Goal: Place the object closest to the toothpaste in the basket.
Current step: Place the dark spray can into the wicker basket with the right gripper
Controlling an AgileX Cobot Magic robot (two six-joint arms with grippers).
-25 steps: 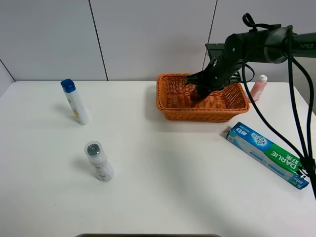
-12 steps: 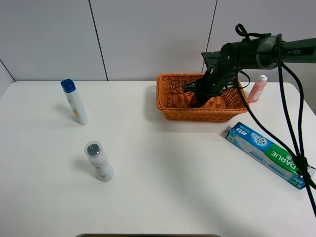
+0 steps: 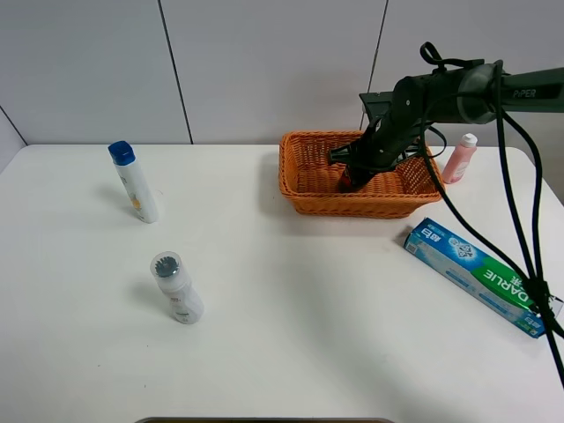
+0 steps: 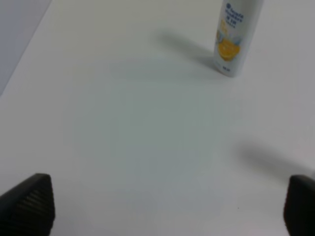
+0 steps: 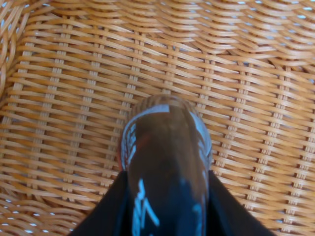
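1. While the right claw (image 3: 354, 169) reaches down inside the single wicker basket (image 3: 304, 189), its jaws are closed against both sides of one dark glossy object (image 5: 166, 147). The object sits over the basket's woven floor; contact with that floor cannot be confirmed.
2. On the left claw (image 4: 165, 206), the jaws are spread wide with nothing held, and the tabletop (image 4: 147, 137) lies beneath.
3. One toothpaste box (image 3: 480, 276) lies on the tabletop just beside the basket's front right corner.
4. Three bottles stand outside the basket: one pink bottle (image 3: 460, 159) just beside its right end, one blue-capped bottle (image 3: 135, 182) well apart to its left, and one grey-capped bottle (image 3: 176, 287) well apart to its front left.
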